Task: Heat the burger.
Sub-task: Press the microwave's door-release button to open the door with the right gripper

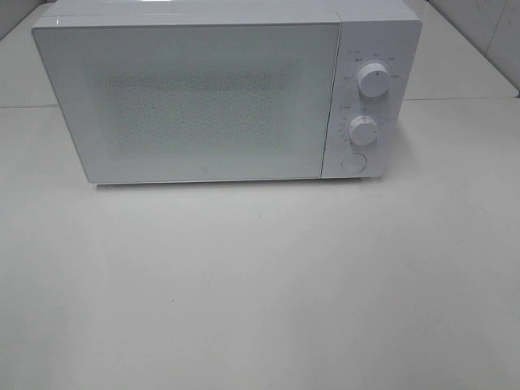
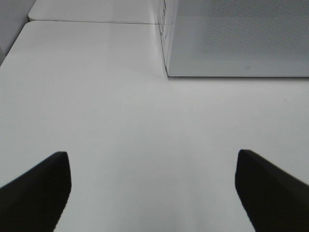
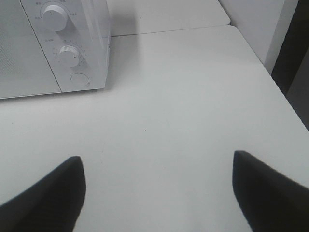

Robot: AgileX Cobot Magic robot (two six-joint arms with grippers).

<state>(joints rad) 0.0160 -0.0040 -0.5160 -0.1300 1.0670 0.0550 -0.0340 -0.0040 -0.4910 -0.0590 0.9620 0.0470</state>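
A white microwave (image 1: 219,89) stands at the back of the white table with its door shut; it also shows in the left wrist view (image 2: 236,38) and the right wrist view (image 3: 48,48). It has two round knobs (image 1: 373,79) (image 1: 363,130) and a round button (image 1: 353,162) on its right panel. The burger is not in view in any frame. My left gripper (image 2: 152,188) is open and empty over bare table left of the microwave. My right gripper (image 3: 157,193) is open and empty over bare table right of the microwave. Neither gripper shows in the exterior high view.
The white table (image 1: 260,284) stretches in front of the microwave. A seam (image 2: 91,21) joins it to a second table behind. The table's right edge (image 3: 275,87) drops off beside a dark gap and a white wall.
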